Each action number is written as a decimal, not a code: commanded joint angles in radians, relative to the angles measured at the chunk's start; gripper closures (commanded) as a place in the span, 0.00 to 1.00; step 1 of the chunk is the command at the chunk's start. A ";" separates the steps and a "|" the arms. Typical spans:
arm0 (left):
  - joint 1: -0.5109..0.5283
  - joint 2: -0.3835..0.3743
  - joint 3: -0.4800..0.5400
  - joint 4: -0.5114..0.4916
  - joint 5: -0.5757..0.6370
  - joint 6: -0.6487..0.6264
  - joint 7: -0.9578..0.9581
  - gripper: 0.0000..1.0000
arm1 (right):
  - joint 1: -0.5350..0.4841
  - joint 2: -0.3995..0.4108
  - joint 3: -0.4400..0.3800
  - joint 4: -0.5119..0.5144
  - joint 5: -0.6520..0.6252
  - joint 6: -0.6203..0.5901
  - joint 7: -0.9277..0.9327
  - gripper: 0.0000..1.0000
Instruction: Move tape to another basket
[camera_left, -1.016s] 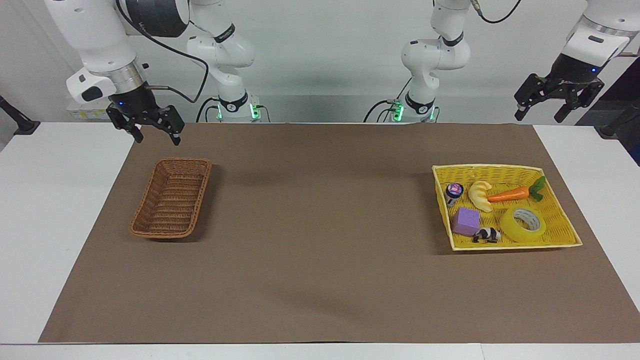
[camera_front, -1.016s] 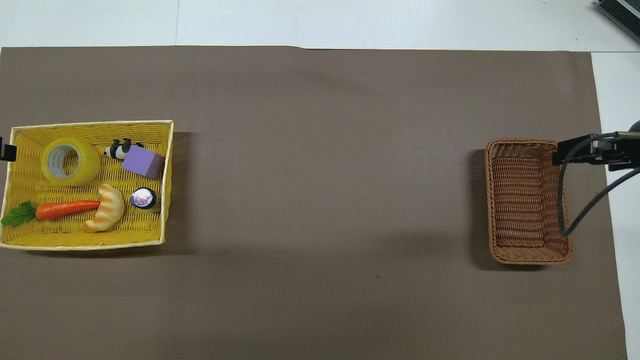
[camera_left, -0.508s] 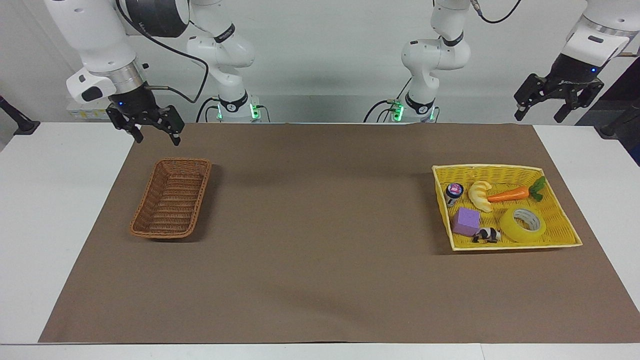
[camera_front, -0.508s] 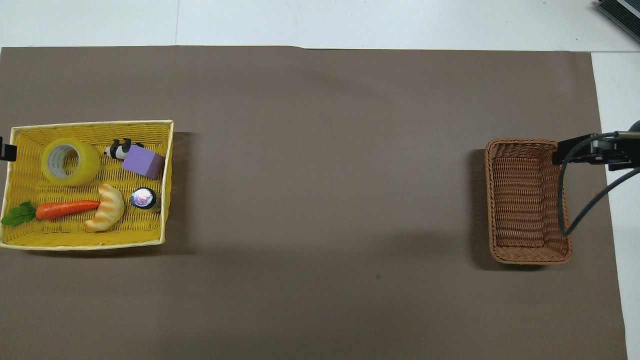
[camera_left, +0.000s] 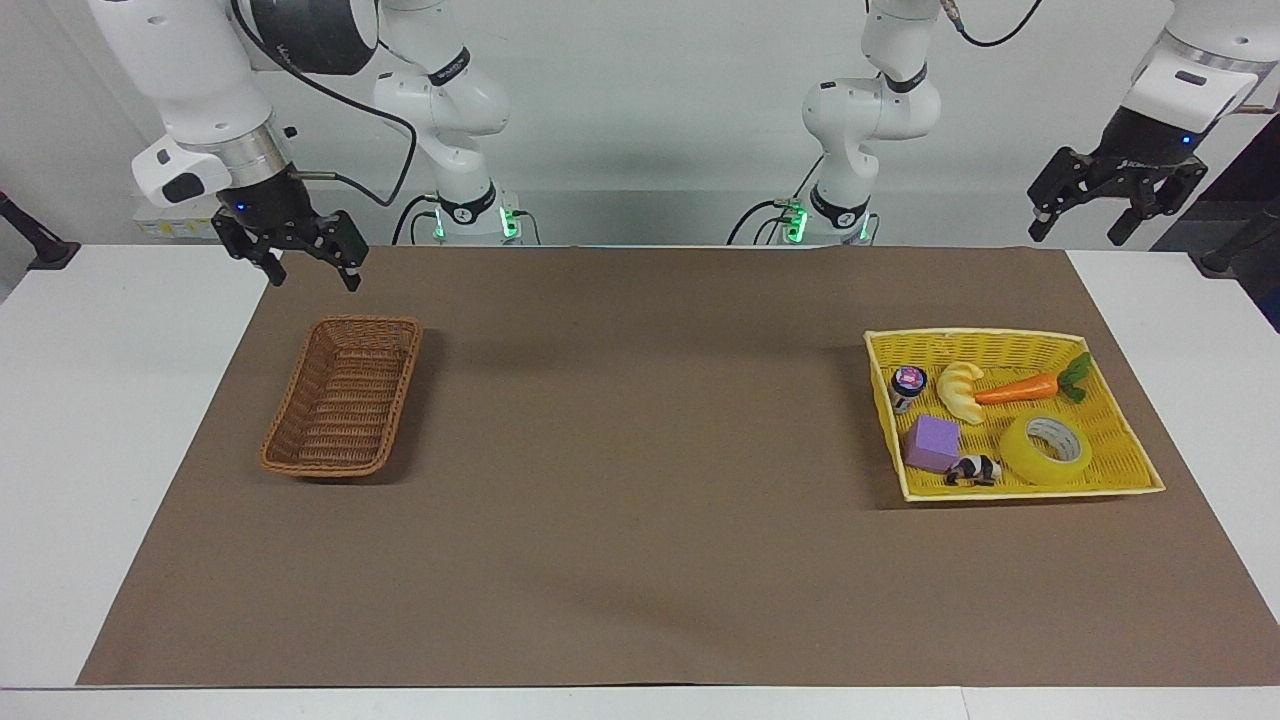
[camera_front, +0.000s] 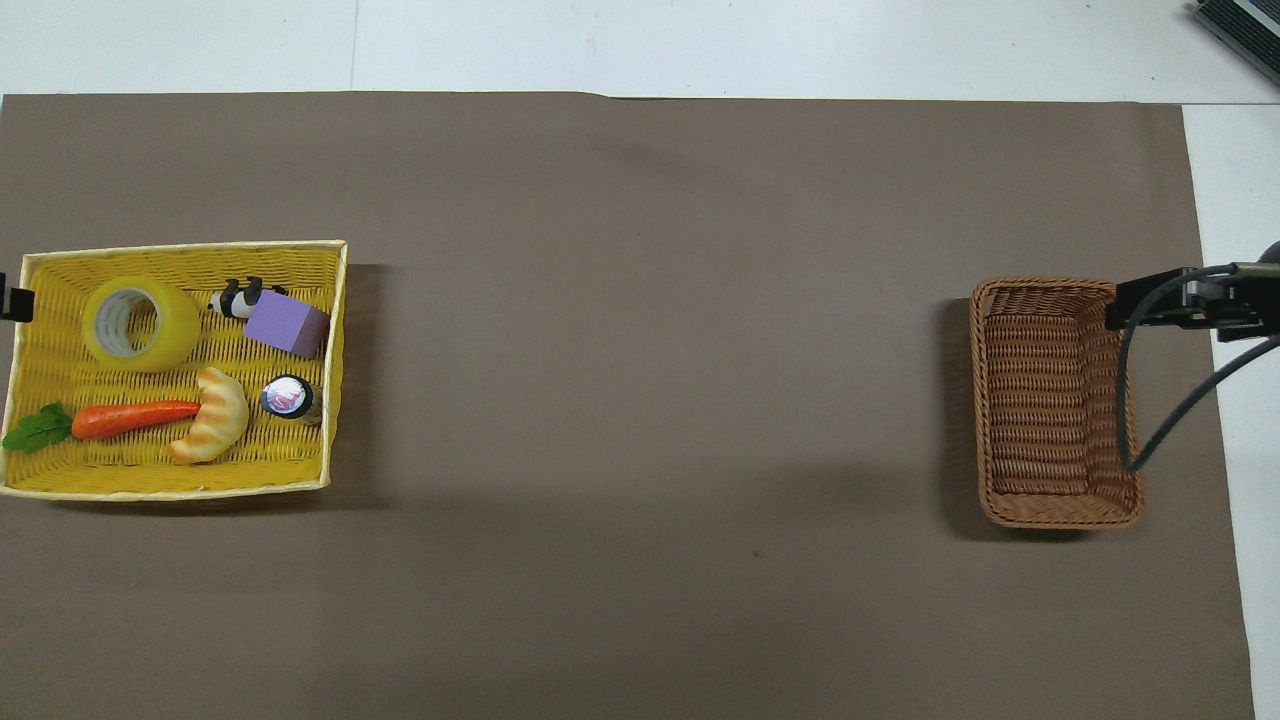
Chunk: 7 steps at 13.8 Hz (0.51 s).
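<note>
The tape (camera_left: 1046, 450) lies flat in the tray (camera_left: 1120, 470), at the corner far from the robots. Left gripper (camera_left: 1114, 205), jaws wide, should descend straight over one wall of the roll. Right gripper (camera_left: 300, 255), also wide, waits above the basket (camera_left: 342, 395).

Both arms hang raised above the desk's corners at the robots' end. The right pincer (camera_left: 309, 268) points down, fingers spread apart and holding nothing. The left pincer (camera_left: 1078, 228) tilts downward, fingers likewise spread apart and holding nothing.
</note>
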 joint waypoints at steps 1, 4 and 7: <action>-0.001 -0.025 0.005 -0.072 0.014 0.080 0.011 0.00 | -0.005 -0.008 0.000 -0.004 0.009 -0.001 -0.014 0.00; 0.006 -0.025 0.017 -0.153 0.014 0.170 0.043 0.00 | -0.011 -0.010 -0.001 -0.005 0.003 -0.004 -0.014 0.00; 0.060 -0.015 0.019 -0.254 0.014 0.281 0.107 0.00 | -0.011 -0.011 -0.001 -0.007 0.003 -0.015 -0.014 0.00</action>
